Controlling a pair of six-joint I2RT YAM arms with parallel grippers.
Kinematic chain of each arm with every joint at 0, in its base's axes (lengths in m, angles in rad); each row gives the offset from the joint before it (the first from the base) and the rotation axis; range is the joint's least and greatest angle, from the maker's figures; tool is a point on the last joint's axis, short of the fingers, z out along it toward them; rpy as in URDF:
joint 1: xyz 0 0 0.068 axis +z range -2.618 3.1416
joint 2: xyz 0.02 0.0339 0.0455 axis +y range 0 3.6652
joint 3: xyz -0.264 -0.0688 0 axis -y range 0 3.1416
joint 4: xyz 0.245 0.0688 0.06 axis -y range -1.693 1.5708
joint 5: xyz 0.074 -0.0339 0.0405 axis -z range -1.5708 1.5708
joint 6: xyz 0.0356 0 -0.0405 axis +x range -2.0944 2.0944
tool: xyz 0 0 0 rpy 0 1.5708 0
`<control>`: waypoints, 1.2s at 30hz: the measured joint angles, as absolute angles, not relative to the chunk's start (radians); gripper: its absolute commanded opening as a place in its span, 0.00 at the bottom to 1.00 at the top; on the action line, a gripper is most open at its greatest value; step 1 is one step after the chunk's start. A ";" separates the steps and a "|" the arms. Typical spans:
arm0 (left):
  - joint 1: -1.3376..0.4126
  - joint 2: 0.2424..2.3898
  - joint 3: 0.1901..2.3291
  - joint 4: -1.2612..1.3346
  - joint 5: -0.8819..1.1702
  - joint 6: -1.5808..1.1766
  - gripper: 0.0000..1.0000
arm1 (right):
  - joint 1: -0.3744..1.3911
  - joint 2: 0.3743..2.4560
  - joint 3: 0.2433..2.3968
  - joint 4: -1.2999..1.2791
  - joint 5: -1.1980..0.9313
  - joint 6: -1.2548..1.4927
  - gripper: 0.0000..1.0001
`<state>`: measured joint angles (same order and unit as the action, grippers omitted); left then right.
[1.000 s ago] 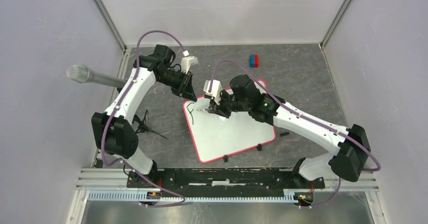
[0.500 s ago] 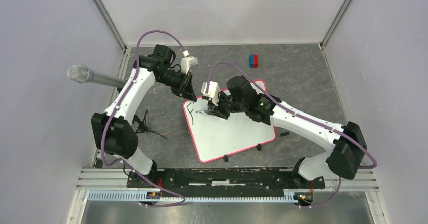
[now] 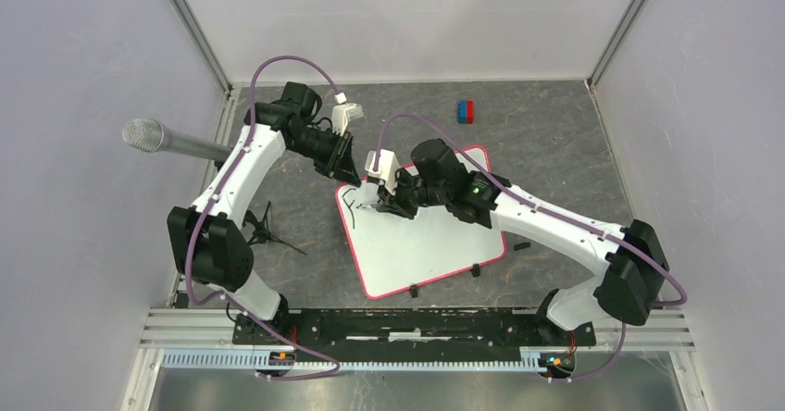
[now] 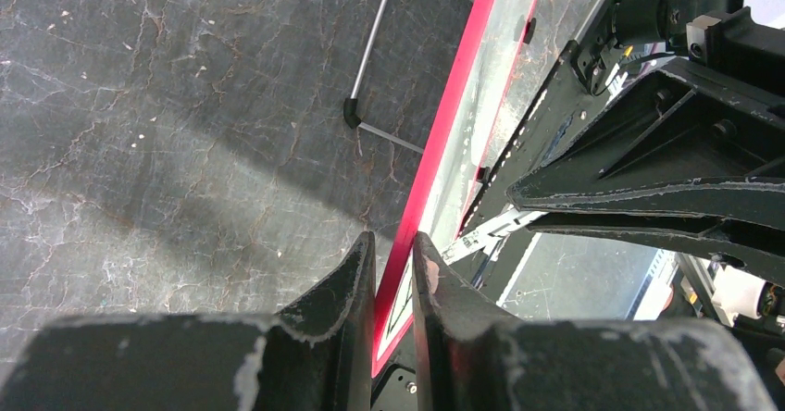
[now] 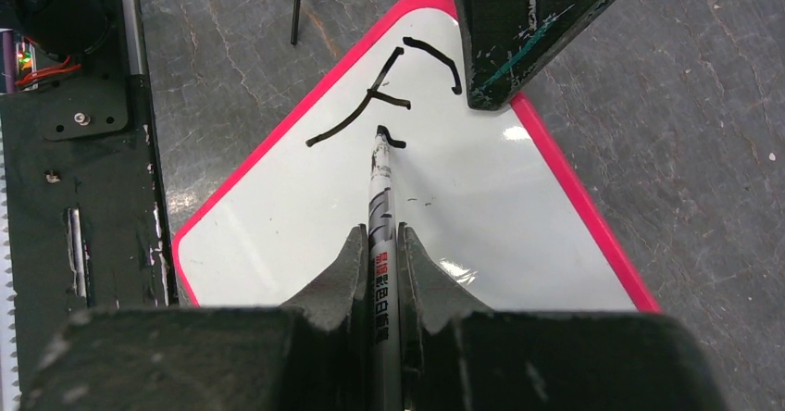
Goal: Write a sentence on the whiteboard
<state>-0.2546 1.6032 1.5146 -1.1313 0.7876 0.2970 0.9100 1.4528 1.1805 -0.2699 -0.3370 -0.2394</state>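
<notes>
The right pincer point(image 5: 380, 235), closed tight on a marker point(image 5: 380, 184), has slid left across the whiteboard point(image 3: 435, 244) over the last second. The marker's tip now touches the board right beside the only strokes of the sentence point(image 5: 393, 82) so far, a rough "F" and a short hook. The left pincer point(image 4: 389, 249) stays put, pinched on the red rim at the far left corner of the board, which is propped up on metal legs over the dark surface point(image 3: 555, 143).
</notes>
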 measured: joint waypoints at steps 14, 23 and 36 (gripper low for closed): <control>-0.255 1.603 1.515 -1.131 0.789 0.297 0.02 | 0.916 1.426 1.134 -0.272 -0.345 -0.242 0.00; -0.255 1.602 1.515 -1.131 0.788 0.297 0.02 | 0.908 1.423 1.142 -0.278 -0.331 -0.239 0.00; -0.255 1.602 1.515 -1.130 0.788 0.297 0.02 | 0.891 1.424 1.167 -0.278 -0.316 -0.235 0.00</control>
